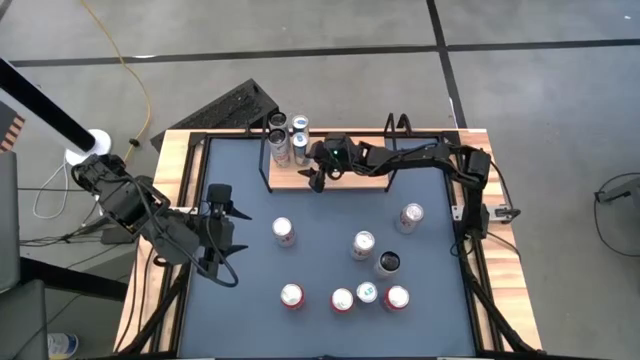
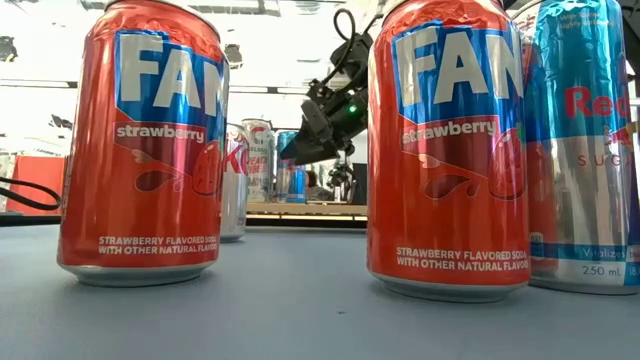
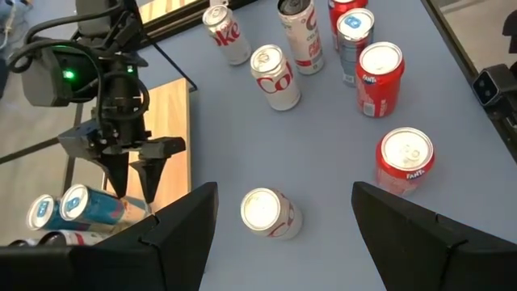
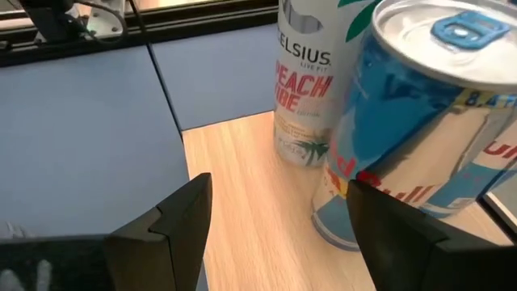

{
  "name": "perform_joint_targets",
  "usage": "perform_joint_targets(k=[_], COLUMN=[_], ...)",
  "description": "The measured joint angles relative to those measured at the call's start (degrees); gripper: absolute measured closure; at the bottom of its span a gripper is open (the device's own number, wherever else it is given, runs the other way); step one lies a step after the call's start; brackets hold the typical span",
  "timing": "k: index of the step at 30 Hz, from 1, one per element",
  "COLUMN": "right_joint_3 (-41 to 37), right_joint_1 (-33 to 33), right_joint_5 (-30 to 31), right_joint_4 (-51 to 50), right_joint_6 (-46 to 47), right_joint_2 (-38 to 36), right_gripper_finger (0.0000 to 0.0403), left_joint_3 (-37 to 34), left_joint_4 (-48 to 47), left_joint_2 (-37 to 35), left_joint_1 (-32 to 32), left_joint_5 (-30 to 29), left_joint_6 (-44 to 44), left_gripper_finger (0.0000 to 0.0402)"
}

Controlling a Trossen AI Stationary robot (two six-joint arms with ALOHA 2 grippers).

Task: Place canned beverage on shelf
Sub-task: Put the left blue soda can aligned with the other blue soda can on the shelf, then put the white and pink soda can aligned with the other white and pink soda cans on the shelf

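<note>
Shelf [image 1: 345, 178] board bare right of cans [image 1: 288, 140]; right tool [image 1: 318, 180] open, prob. at front edge.

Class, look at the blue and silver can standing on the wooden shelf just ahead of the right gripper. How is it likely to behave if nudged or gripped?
The blue and silver can looks tall and slim, so a high nudge may well tip it. Its glossy skin probably slips. Toppled, it would likely roll along the shelf.

Both strawberry soda cans [image 2: 142, 140] are cut off at the top edge.
</note>
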Motion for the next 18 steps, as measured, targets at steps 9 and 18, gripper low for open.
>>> perform_joint_targets(k=[9,18], right_joint_3=[0.7,6.2], right_joint_1=[0.2,6.1], right_joint_5=[-0.2,-3.7], right_joint_4=[-3.1,-35.7], right_joint_6=[0.0,-0.2], right_joint_2=[-0.9,-17.1], right_gripper_finger=[0.0127,0.0127], left_joint_3=[0.0,0.0], left_joint_4=[-2.8,-5.9], left_joint_2=[0.0,0.5], left_joint_1=[0.0,-2.4], left_joint_5=[-0.7,-0.2], left_joint_6=[-2.8,-5.8], left_gripper_finger=[0.0127,0.0127])
